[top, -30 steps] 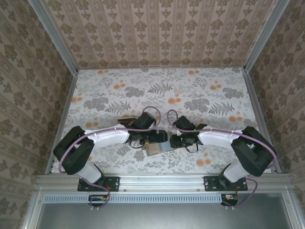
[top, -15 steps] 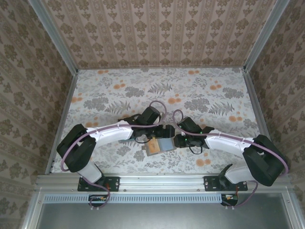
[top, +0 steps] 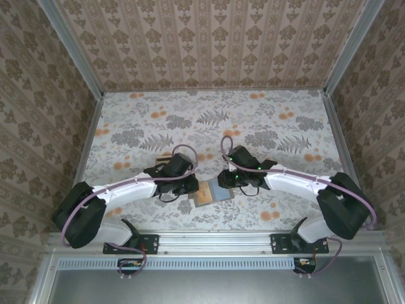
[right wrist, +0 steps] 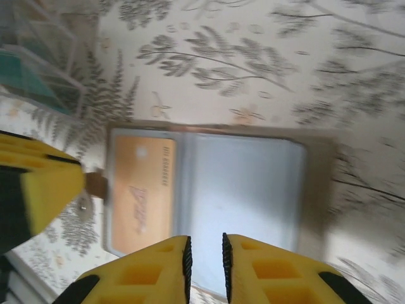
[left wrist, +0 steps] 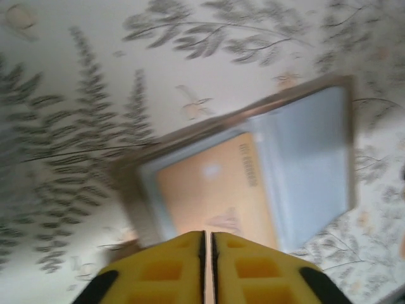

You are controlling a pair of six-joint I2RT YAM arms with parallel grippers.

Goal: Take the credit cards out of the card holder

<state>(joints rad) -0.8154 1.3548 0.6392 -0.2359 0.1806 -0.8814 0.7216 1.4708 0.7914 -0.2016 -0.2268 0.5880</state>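
The card holder (top: 218, 192) lies open and flat on the flowered table between my two grippers. Its left panel holds a tan-orange credit card (left wrist: 212, 187), which I also see in the right wrist view as the card (right wrist: 139, 190). The other panel (right wrist: 243, 190) is bare blue-grey lining. My left gripper (left wrist: 207, 240) is shut, its tips over the card's near edge, and I cannot tell if they touch it. My right gripper (right wrist: 205, 250) hovers over the bare panel, open by a narrow gap, nothing between its pads. A small brown tab (right wrist: 95, 183) sticks out at the holder's left edge.
A clear plastic tray (right wrist: 35, 69) with teal contents stands just beyond the holder on its left. Patterned walls close the table (top: 209, 120) on three sides. A metal rail (top: 215, 239) runs along the near edge.
The left gripper has pulled back to the left and shut. The right gripper has shifted left over the holder and narrowed. The holder still lies open.
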